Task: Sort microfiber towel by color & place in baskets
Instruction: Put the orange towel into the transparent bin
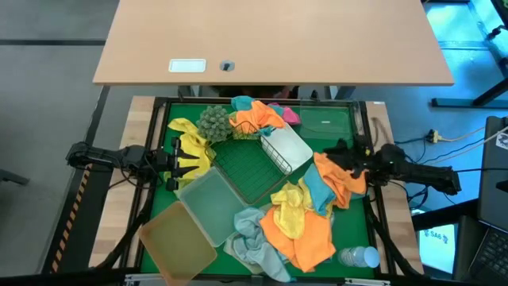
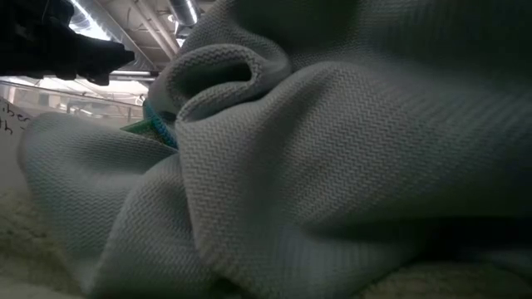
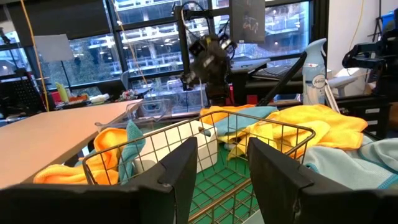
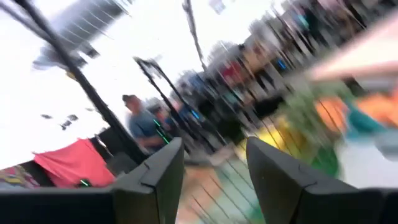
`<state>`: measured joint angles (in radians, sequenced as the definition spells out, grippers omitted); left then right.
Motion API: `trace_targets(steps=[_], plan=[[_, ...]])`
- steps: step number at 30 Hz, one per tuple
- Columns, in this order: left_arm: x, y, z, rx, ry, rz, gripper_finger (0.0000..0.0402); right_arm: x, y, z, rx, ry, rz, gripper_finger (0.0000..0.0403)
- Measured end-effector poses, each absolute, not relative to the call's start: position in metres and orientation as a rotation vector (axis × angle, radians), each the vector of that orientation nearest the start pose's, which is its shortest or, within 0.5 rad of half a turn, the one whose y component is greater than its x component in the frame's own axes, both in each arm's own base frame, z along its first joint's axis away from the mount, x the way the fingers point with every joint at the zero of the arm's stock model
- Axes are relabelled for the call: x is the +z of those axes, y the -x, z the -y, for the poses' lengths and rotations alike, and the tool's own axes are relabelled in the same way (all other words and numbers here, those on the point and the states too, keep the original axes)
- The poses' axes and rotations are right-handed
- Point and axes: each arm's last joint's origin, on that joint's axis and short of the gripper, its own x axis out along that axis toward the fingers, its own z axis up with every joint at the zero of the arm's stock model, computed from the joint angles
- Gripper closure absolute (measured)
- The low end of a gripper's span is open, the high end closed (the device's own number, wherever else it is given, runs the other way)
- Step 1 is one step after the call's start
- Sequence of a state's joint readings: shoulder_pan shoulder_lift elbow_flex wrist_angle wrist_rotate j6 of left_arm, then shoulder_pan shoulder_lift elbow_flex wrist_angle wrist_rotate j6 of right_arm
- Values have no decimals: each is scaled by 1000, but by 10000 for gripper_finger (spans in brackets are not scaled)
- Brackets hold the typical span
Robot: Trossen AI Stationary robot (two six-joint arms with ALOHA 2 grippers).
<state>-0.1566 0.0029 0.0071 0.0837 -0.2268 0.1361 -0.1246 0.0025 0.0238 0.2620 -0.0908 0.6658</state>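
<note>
The work surface is a green mat (image 1: 349, 131) set in a dark frame, with a pale wooden desk (image 1: 270, 36) beyond its far edge. The cloths are soft, loosely crumpled squares with a fine woven texture; seen from table height, a pale blue-grey cloth (image 2: 349, 174) fills nearly the whole frame and shows a herringbone weave with deep rounded folds. From above, an orange cloth (image 1: 305, 234) and a yellow cloth (image 1: 287, 205) lie heaped near the front right of the mat, with a light blue cloth (image 1: 252, 238) beside them at the front edge. A second yellow cloth (image 1: 190, 147) lies at the left, by the left gripper (image 1: 176, 163). Further orange, blue and pink cloths (image 1: 258, 115) are piled at the far edge, next to a round bobbly grey-green ball (image 1: 213, 123). The bronze wire basket (image 1: 246, 171) is a rigid rectangular grid at the centre; a white basket (image 1: 286, 148) lies tilted against it, a frosted clear basket (image 1: 210, 202) sits just in front, and an amber basket (image 1: 176, 242) stands at the front left corner. A spray bottle (image 1: 359, 257) stands at the front right. The left gripper's jaws stand apart and hold nothing. The right gripper (image 1: 349, 159) hovers over an orange cloth at the right edge, jaws likewise spread and empty. Behind the table the left wrist view shows large windows.
</note>
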Motion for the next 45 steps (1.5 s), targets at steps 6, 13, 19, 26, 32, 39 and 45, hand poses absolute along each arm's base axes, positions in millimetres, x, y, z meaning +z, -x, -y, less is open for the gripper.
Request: trace_targets(steps=[6,13,19,26,32,39,45], plan=[[174,-96,9,73,-45,84,265,233,-83,8,48,-536,271,228],[174,-96,9,70,13,86,265,290,-83,8,-36,-524,-2,228],[174,-96,9,70,14,86,265,324,-105,10,-114,-526,-346,228],[174,-96,9,70,14,86,265,321,-135,13,-193,-539,-823,228],[174,-96,9,70,14,86,265,289,-162,17,-234,-481,-1167,228],[174,-96,9,70,14,87,265,261,-182,22,-290,-365,-1414,228],[174,-96,9,71,14,86,265,251,-191,21,-228,-353,-1489,228]])
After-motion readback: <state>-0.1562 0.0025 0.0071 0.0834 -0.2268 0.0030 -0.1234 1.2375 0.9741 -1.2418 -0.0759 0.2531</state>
